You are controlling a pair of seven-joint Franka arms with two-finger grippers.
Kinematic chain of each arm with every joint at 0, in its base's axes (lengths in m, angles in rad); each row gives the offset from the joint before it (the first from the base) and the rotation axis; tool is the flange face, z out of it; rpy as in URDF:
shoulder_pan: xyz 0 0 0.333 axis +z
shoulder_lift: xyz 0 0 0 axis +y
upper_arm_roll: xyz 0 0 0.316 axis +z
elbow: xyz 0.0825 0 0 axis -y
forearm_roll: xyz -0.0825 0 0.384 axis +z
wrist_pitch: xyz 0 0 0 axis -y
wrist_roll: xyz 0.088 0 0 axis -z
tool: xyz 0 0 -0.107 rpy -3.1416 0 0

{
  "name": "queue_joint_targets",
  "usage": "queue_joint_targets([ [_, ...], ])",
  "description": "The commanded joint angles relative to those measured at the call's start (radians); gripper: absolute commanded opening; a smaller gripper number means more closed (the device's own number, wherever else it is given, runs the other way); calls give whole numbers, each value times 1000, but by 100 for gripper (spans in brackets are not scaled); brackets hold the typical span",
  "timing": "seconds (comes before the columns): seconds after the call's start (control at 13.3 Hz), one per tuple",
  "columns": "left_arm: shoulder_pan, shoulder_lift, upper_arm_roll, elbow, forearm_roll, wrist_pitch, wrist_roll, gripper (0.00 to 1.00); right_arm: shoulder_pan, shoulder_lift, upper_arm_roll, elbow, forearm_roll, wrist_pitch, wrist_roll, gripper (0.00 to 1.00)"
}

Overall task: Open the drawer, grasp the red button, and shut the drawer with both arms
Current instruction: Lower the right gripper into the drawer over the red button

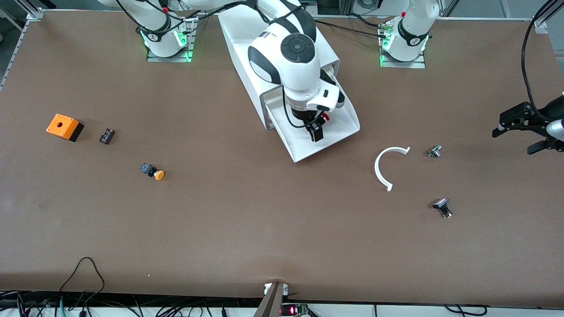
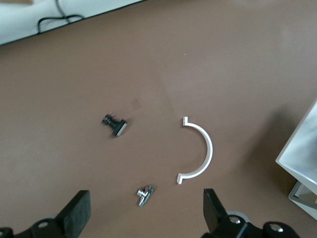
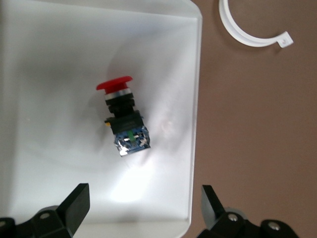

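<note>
Button [image 3: 123,119] lies in drawer [image 3: 194,99] beneath right pincer [image 3: 141,208].

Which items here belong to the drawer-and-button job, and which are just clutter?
Job:
- drawer, pulled open
- red button, lying in the drawer
- right gripper, open over the button
- left gripper, open, moving

Lying about:
- orange box
- orange-capped button
- white curved clip

Bright even overhead light; soft shadows; mild glare inside drawer [image 3: 163,64]; left wrist view slightly blurred.
</note>
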Motion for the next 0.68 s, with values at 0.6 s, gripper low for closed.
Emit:
queue_joint_targets([
  [0.6, -61, 7, -148, 72, 283, -138, -669, 100, 60, 88, -2, 31, -16, -16, -16, 99],
])
